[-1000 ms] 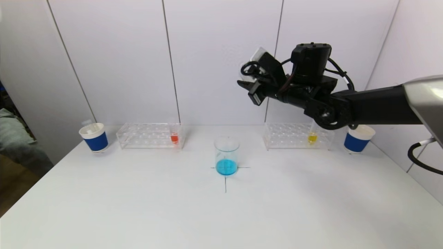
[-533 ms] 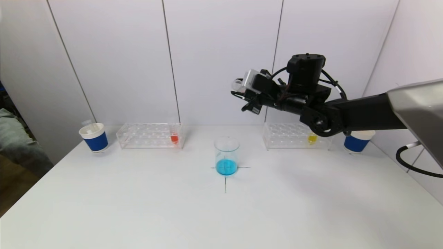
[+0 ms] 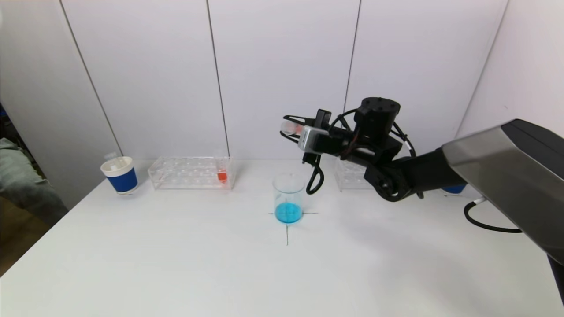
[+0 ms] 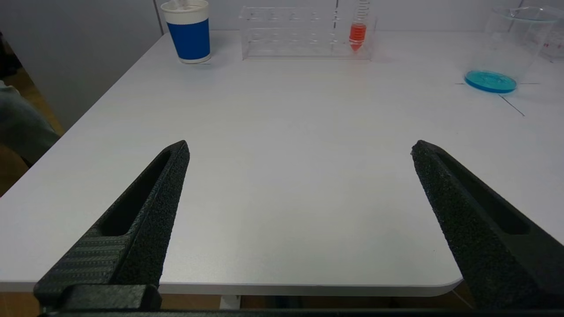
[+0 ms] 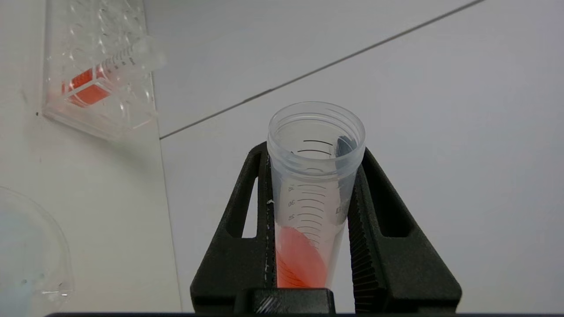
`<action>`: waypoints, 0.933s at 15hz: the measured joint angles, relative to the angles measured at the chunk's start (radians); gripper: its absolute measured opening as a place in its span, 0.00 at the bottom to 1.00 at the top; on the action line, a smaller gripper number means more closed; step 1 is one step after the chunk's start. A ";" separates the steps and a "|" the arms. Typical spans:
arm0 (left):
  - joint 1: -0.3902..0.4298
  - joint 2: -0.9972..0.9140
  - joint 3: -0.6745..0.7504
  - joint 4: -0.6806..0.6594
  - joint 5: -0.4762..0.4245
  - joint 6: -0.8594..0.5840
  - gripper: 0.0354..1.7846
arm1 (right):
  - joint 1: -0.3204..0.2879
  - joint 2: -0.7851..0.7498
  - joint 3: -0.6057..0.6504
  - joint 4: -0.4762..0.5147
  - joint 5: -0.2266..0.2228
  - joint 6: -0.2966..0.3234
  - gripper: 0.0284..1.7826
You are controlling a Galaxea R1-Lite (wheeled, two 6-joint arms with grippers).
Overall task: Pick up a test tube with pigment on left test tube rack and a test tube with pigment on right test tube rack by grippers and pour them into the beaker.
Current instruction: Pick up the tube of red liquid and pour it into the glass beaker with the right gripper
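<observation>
My right gripper [image 3: 291, 127] is shut on a clear test tube [image 5: 313, 193] with orange-red pigment in its lower part. It holds the tube tilted nearly level, mouth [image 3: 287, 127] pointing left, above the glass beaker [image 3: 288, 198], which holds blue liquid. The pigment is still inside the tube. The left rack [image 3: 189, 172] holds one tube of red pigment [image 3: 222, 175]. The right rack [image 3: 350, 176] is mostly hidden behind my right arm. My left gripper [image 4: 299, 149] is open and empty over the table's near edge, out of the head view.
A blue paper cup [image 3: 120, 175] stands left of the left rack. Another blue cup [image 3: 454, 189] is almost hidden behind my right arm. A black cross [image 3: 287, 229] marks the table under the beaker. White wall panels stand behind the racks.
My right arm has come down and to the left with the tube and turned its wrist, tilting the tube toward level over the beaker. The arm now hides the yellow tube.
</observation>
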State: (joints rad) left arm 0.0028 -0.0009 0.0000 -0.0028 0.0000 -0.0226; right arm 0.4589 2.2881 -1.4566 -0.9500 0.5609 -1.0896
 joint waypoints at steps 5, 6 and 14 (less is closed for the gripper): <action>0.000 0.000 0.000 0.000 0.000 0.000 0.99 | -0.024 0.038 0.071 -0.078 0.074 -0.147 0.28; 0.000 0.000 0.000 0.000 0.000 0.000 0.99 | -0.027 0.045 0.076 -0.085 0.075 -0.158 0.28; 0.000 0.000 0.000 0.000 0.000 0.000 0.99 | -0.072 0.075 0.077 -0.090 0.097 -0.275 0.28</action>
State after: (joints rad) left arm 0.0028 -0.0009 0.0000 -0.0028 0.0000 -0.0226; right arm 0.3872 2.3634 -1.3798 -1.0396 0.6581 -1.3647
